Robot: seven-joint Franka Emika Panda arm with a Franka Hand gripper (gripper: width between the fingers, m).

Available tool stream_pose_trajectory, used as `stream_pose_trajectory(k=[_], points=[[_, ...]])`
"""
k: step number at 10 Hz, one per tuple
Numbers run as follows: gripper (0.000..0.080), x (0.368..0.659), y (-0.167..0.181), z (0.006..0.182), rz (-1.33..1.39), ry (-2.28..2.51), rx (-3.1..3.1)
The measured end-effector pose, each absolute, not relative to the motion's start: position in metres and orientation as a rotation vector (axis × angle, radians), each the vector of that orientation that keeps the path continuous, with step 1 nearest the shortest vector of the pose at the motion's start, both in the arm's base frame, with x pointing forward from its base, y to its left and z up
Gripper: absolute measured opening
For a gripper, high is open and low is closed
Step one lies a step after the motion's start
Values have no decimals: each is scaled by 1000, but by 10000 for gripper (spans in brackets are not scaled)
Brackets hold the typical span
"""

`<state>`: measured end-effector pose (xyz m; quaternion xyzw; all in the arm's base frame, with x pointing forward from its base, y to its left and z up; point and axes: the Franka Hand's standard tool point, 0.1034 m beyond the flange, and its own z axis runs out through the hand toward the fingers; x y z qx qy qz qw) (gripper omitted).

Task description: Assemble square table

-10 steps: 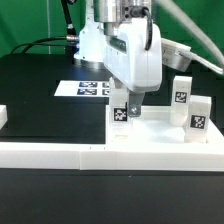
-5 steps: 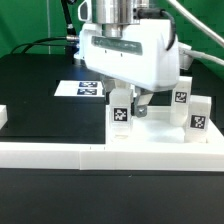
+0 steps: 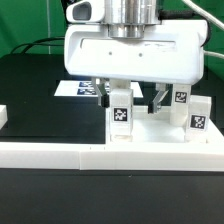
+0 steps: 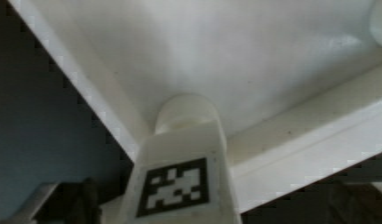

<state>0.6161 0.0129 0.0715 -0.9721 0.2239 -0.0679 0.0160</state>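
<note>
The square table's white slab (image 3: 155,135) lies flat behind the low rail. Three tagged white leg blocks stand on or by it: one in the middle (image 3: 121,113) and two at the exterior view's right (image 3: 181,95), (image 3: 198,118). My gripper (image 3: 130,100) hangs low over the middle leg, open, with one finger (image 3: 100,92) on each side and gaps showing. In the wrist view that leg (image 4: 177,180) rises between the dark fingers (image 4: 63,203), with the slab (image 4: 259,60) behind it. A fourth leg is not in view.
The long low white rail fence (image 3: 60,152) runs along the front, with a raised end (image 3: 3,117) at the exterior view's left. The marker board (image 3: 72,88) lies flat behind the gripper on the black table.
The hand has turned about its vertical axis, from edge-on to broadside to the camera, so both fingers now show on either side of the middle leg. The leg blocks have not moved.
</note>
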Motion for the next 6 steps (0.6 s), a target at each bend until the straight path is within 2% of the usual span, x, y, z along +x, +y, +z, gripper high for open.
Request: stream_pose_trajectory(k=[1,2,3,6], points=[[391,616,13,71,-210,714,-3018],[391,616,13,71,-209,724,-3016],[290,615,11,70,-206,780,-3001],[290,615,12,70,-196,1153,-2858]])
